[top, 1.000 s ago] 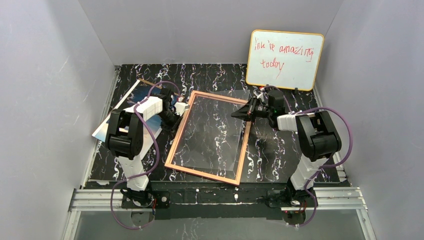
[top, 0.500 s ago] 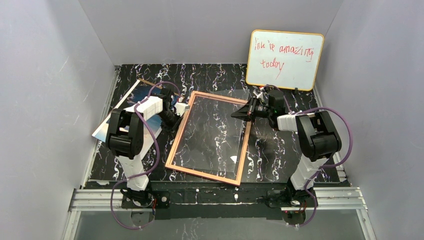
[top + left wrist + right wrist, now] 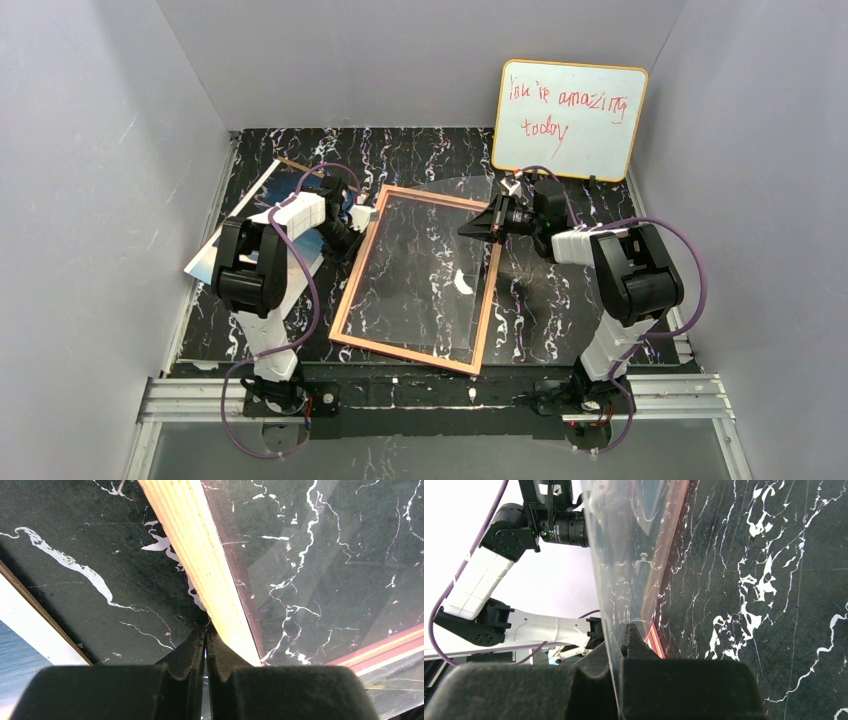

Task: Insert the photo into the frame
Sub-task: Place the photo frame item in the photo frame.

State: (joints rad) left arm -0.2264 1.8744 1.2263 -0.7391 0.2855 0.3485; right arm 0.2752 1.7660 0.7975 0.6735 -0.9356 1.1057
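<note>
**A:** What is made out from the overhead camera?

**B:** Little is done. The frame (image 3: 352,290) is laid flat and open on the marbled table (image 3: 570,310), and the marble is seen through it. The photo (image 3: 207,260) is left outside, at the frame's nine o'clock, partly hidden under the left arm. The left gripper (image 3: 362,222) is set against the frame's rail at ten o'clock. The right gripper (image 3: 468,230) is placed at two o'clock, where the clear pane (image 3: 430,260) is tipped up.

**A:** And from the left wrist camera?

**B:** The left gripper (image 3: 205,630) is seen clenched on nothing, its tips touching the frame's pale rail (image 3: 200,545). A blue corner of the photo (image 3: 12,655) is shown at eight o'clock.

**A:** And from the right wrist camera?

**B:** The right gripper (image 3: 621,637) is pinched onto the clear pane (image 3: 624,555), which is raised off the frame (image 3: 676,525).

**A:** What is left?

**B:** Nearly everything, it is judged. The photo has yet to be picked up and laid in, and the frame closed over it.
</note>
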